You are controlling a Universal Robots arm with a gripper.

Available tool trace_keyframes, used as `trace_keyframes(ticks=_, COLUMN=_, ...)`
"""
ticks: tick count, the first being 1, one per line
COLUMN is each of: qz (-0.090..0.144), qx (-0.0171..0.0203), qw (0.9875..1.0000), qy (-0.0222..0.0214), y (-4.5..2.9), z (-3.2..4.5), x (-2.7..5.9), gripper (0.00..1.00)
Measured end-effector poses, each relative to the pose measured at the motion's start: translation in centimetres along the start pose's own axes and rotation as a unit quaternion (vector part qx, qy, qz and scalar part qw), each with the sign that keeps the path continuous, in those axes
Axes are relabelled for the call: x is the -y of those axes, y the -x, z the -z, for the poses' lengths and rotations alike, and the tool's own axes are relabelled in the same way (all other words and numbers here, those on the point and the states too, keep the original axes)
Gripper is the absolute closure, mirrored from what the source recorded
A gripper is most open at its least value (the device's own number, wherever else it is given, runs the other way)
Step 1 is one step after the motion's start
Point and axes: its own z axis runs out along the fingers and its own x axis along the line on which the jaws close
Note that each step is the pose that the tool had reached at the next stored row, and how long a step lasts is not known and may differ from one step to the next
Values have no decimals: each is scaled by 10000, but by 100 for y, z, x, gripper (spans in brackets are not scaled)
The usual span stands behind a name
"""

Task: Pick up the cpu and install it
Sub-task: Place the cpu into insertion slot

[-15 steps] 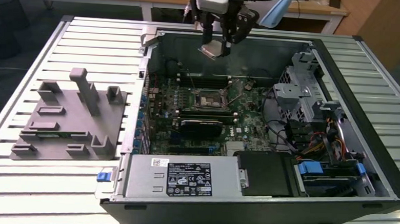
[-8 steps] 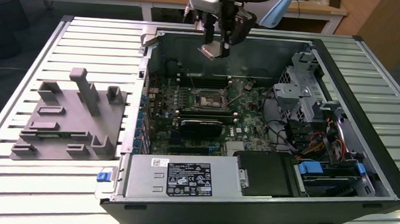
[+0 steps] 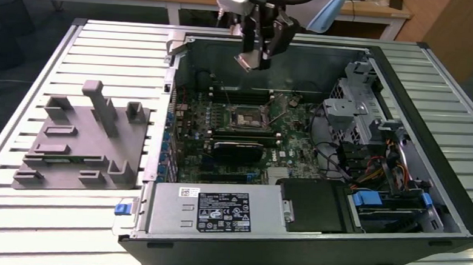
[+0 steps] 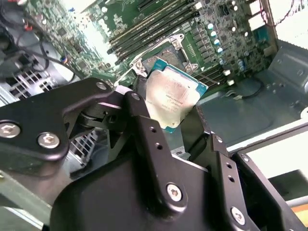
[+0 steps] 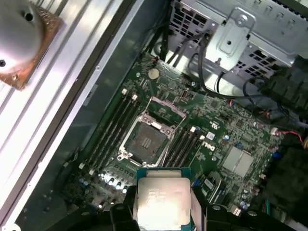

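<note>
My gripper (image 3: 257,56) hangs above the back part of the open computer case (image 3: 427,197), shut on the cpu (image 3: 247,61). In both wrist views the cpu (image 4: 171,96) (image 5: 161,197) is a square chip with a silvery top and a thin green rim, pinched by its edges between the black fingers (image 4: 144,125). The motherboard socket (image 3: 249,118) lies below and nearer than the gripper in the exterior view, with its frame raised and its dark bed bare (image 5: 147,142). The held chip covers part of the socket (image 4: 166,50) in the second wrist view.
Memory slots (image 5: 113,127) flank the socket. A black card (image 3: 237,151) sits in front of it, then the power supply (image 3: 216,210). A metal drive cage with cables (image 3: 359,111) fills the exterior view's right. A grey fixture (image 3: 82,139) stands on the slatted table outside the case.
</note>
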Motion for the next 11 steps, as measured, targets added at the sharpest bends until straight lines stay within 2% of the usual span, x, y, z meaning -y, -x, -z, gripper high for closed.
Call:
trace_keyframes(ticks=5, qz=-439, qx=13, qw=9990, qy=-5, y=0, z=-22, x=1, gripper=47)
trace_keyframes(ticks=8, qz=-698, qx=22, qw=9976, qy=-9, y=0, z=-34, x=1, gripper=47)
trace_keyframes(ticks=11, qz=-957, qx=32, qw=9954, qy=-12, y=-1, z=-50, x=1, gripper=47)
